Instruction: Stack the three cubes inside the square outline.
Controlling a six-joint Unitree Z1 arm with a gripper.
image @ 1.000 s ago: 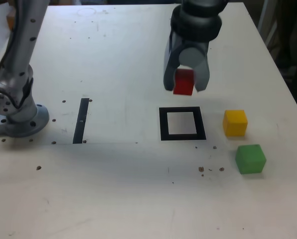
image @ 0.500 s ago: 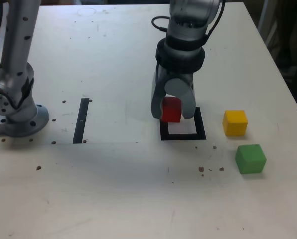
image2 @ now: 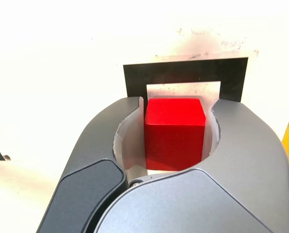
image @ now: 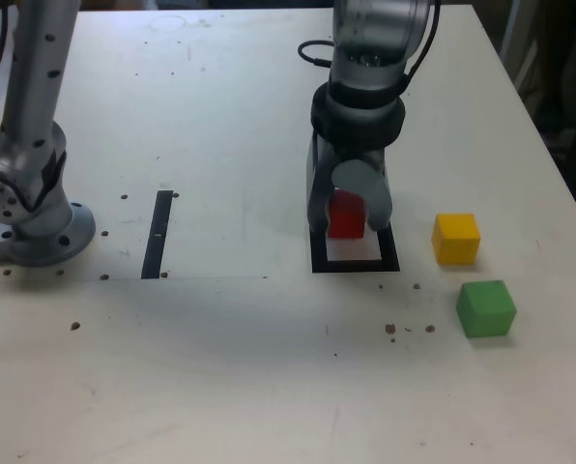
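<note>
1. Stack's at zero, I reckon: red cube (image: 346, 215) clamped in my jaws over the square outline (image: 355, 266), can't tell if it's touching down.
2. Yellow cube (image: 456, 239) at 3 o'clock of it, green cube (image: 486, 309) about 4, both left.
3. Red's upright, front towards 6 o'clock, no long axis.
</note>
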